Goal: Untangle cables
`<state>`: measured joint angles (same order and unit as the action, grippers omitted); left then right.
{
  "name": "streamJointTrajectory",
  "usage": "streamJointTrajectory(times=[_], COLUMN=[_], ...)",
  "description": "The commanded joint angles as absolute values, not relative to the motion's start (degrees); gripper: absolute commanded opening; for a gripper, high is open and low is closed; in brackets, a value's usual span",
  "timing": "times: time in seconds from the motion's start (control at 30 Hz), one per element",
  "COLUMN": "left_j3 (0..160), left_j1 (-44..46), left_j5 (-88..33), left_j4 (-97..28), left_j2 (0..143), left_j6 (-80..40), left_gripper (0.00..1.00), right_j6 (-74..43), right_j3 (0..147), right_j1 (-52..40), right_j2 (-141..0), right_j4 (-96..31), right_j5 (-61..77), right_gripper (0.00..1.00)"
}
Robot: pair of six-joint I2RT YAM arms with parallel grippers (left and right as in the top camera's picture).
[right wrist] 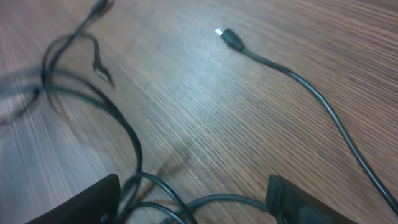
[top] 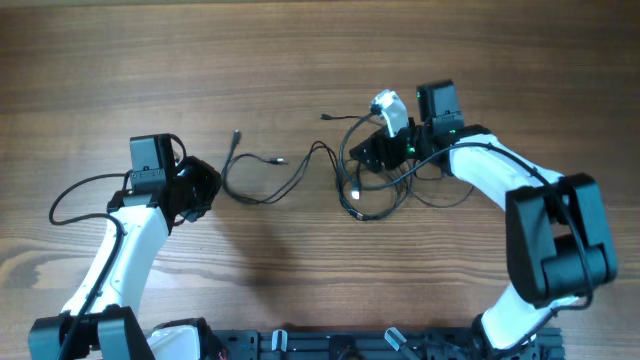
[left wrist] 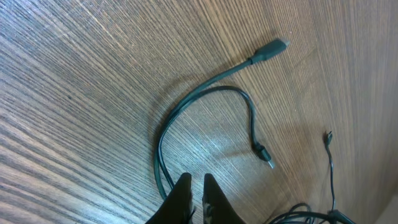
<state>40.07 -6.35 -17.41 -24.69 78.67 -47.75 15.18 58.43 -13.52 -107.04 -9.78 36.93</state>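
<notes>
Jaws of the left gripper [left wrist: 194, 182] are pinched shut, with a loop of the cables [left wrist: 211, 91] lying on the table [left wrist: 74, 74] just beside them, not clearly caught. Over at the right gripper [right wrist: 193, 183], the jaws stand wide apart, straddling the bunched black cords near the table's middle.

Overhead top-down, wrist views close, sharing cables [top: 360, 195]

cables [left wrist: 267, 50] on table [top: 100, 60], loop left, bunch right (by right fingers [right wrist: 93, 202])
</notes>
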Motion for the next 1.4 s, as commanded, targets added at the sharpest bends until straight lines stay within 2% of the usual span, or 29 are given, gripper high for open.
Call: streamJointTrajectory(times=[0.0, 0.27, 0.33, 0.37, 0.4, 0.43, 0.47, 0.5, 0.53, 0.6, 0.67, 0.8, 0.9, 1.0, 1.07, 1.1, 1.2, 1.3, 1.37], left_j3=[39.7, 39.7, 39.7, 39.7, 39.7, 39.7, 39.7, 39.7, 39.7, 39.7, 39.7, 39.7, 39.7, 39.7, 39.7, 39.7, 39.7, 39.7, 39.7], left_j1=[-6.1, -6.1, -6.1, -6.1, -6.1, -6.1, -6.1, -6.1, -6.1, -6.1, -6.1, -5.6, -3.7, -0.6, 2.2, 4.1, 7.9, 9.2, 9.3], left_j5=[-16.9, -17.3, -20.8, -22.9, -25.1, -26.5, -27.6, -28.5, -29.1, -30.3, -32.0, -32.9, -33.0, -32.9, -32.2, -31.0, -22.4, -15.3, -15.8], left_j4=[-24.7, -24.5, -24.4, -24.2, -24.0, -23.8, -23.6, -23.4, -23.4, -23.4, -23.4, -23.4, -23.0, -20.8, -17.2, -14.5, -11.5, -10.1, -8.2], left_j2=[79.0, 79.0, 79.0, 79.0, 79.0, 79.0, 79.0, 79.0, 79.0, 79.0, 79.0, 79.0, 79.0, 79.0, 79.0, 79.0, 79.0, 79.0, 79.0], left_j6=[-48.2, -48.3, -48.3, -48.3, -48.5, -48.5, -48.5, -48.5, -48.5, -48.9, -49.7, -55.8, -59.4, -58.7, -53.5, -46.9, -38.5, -34.7, -27.9], left_gripper=[0.08, 0.11, 0.16, 0.23, 0.33, 0.5, 0.6, 0.69, 0.77, 0.91, 0.98, 1.0, 1.0, 1.0, 1.0, 1.0, 1.0, 0.99, 0.96], right_j6=[24.3, 27.7, 30.1, 31.4, 32.5, 32.9, 32.8, 32.8, 32.8, 32.9, 32.8, 32.8, 32.8, 32.8, 32.8, 32.8, 32.4, 31.3, 31.3], right_j3=[58.2, 58.2, 58.1, 58.1, 58.0, 58.0, 58.0, 58.0, 58.0, 58.0, 58.0, 58.0, 58.0, 58.0, 58.0, 58.0, 58.0, 58.0, 58.0], right_j1=[-13.7, -16.4, -17.6, -18.3, -18.9, -19.5, -19.9, -20.2, -20.4, -20.7, -20.7, -20.7, -20.7, -20.7, -20.7, -20.7, -20.7, -20.7, -20.7], right_j2=[-110.1, -110.8, -110.8, -110.8, -110.9, -111.0, -111.1, -111.2, -111.2, -111.2, -111.2, -111.2, -111.2, -111.2, -111.2, -111.2, -111.2, -111.2, -111.2], right_j4=[-9.5, -10.1, -10.3, -10.3, -10.3, -10.3, -10.3, -10.3, -10.3, -10.3, -10.3, -10.6, -10.7, -10.7, -10.7, -10.7, -10.9, -11.2, -11.2], right_j5=[39.5, 42.1, 42.3, 41.4, 39.1, 36.7, 34.2, 32.4, 31.3, 30.8, 31.1, 31.0, 30.5, 30.1, 30.2, 30.2, 30.2, 30.2, 30.2], right_gripper=[0.77, 0.75, 0.66, 0.58, 0.4, 0.29, 0.33, 0.42, 0.45, 0.46, 0.46, 0.42, 0.33, 0.2, 0.12, 0.1, 0.04, 0.04, 0.04])
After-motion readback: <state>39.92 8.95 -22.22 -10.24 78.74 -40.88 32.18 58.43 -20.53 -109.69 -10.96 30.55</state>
